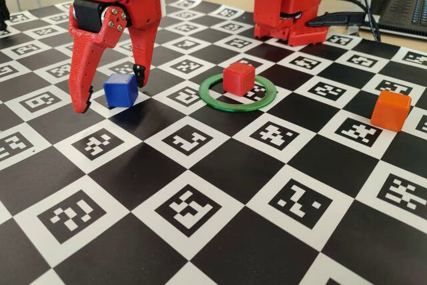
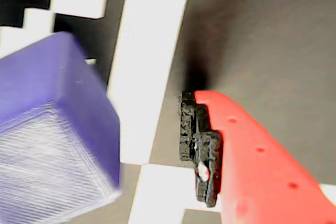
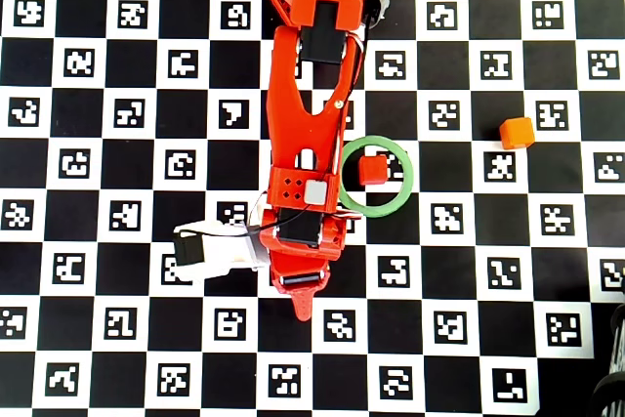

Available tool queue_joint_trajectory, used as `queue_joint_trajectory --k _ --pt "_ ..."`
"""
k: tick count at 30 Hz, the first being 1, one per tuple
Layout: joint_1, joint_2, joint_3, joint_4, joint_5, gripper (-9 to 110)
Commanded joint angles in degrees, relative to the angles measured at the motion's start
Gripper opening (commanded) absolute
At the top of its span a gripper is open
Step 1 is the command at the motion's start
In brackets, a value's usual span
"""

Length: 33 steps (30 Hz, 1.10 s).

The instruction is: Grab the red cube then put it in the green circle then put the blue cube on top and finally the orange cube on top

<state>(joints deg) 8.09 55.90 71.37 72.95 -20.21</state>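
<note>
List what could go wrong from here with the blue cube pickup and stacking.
1. The gripper is open and straddles the blue cube, but the wrist view shows the cube turned at an angle to the finger; closing may twist or squeeze it out.
2. The red cube sits near the middle of the green circle, but an off-centre drop could land the blue cube half off.

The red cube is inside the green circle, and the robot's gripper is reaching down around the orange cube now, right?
Not quite. The red cube does sit inside the green circle, but the fixed view shows the open gripper reaching down around the blue cube. The orange cube sits alone, far off to the right.
</note>
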Motion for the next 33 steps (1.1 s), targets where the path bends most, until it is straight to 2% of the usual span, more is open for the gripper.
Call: queue_joint_trajectory --k 1,19,33 --pt "-0.2 4.3 -0.8 -0.5 -3.7 49" --pt "-0.1 3.3 -8.0 4.2 -17.8 49" --pt "-1.1 1.7 -10.1 5.0 -20.9 49"
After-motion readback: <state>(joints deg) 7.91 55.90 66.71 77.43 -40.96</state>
